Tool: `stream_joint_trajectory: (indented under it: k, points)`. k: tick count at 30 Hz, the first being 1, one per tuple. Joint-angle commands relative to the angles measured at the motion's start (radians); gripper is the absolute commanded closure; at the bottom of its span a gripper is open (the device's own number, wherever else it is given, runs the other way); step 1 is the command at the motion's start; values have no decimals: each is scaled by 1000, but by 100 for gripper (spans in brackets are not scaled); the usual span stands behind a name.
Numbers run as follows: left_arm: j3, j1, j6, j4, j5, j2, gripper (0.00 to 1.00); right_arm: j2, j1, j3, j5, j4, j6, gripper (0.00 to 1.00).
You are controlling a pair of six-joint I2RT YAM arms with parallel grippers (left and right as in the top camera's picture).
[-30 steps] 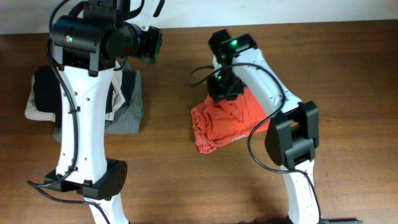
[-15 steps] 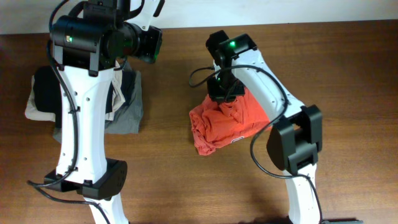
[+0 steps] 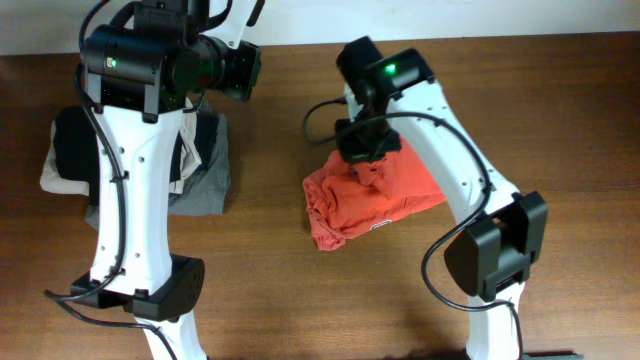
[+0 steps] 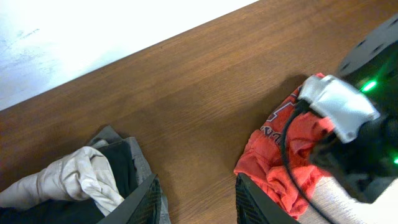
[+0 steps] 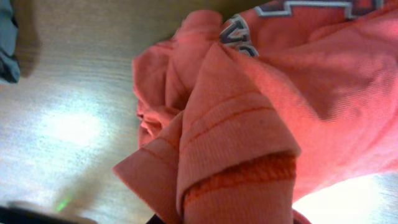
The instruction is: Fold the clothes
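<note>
The right claw [image 3: 364, 154] is pinched tight on a bunched fold of the red-orange T-shirt [image 3: 372, 205]. From its own camera the cloth wells up right against the lens, a ribbed, stitched hem [image 5: 239, 171] gathered at the bottom of the view where the jaws meet; the fingers themselves are almost wholly buried under fabric. Seen from above, that claw sits on the far edge of the shirt, the end nearest the back of the table. The rest of the shirt lies crumpled in a loose heap on the wood, spreading toward the near side. A bit of white, dark-outlined lettering [image 3: 383, 224] peeks out near the heap's front edge, and more of it shows at the top of the right wrist view. The shirt sits a little right of the middle of the brown wooden table [image 3: 290, 290]. Over on the other side, the left claw [image 4: 196, 205] hangs above bare wood with its two dark fingers [image 4: 147, 200] standing apart and nothing between them. It is nearer the back edge, between the shirt and a pile of folded garments [image 3: 205, 175] that lies well apart from the shirt on the left. That pile shows grey, black [image 3: 70, 140] and beige [image 3: 52, 178] layers, partly hidden under the left arm.
</note>
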State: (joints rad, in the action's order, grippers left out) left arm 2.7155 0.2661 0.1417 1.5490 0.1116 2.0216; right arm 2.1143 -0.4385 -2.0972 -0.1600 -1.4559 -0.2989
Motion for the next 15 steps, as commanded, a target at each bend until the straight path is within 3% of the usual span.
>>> stream_joint_trajectory:
  k: [1,4,6,7,15]
  points:
    - [5,-3,2,-4,-4,-22,61,-15,-69,75,-38,52,-17,91]
    - [5,-3,2,-3,-4,-22,61,-14,-108,160,-42,119,-32,85]
    - [5,-3,2,-4,-4,-22,61,-14,-128,219,-46,169,-32,64]
    - [5,-3,2,-4,-4,-22,61,-14,-134,237,-55,185,-31,58]
    - [5,-3,2,-16,-5,-22,61,-87,-149,190,-55,177,37,52]
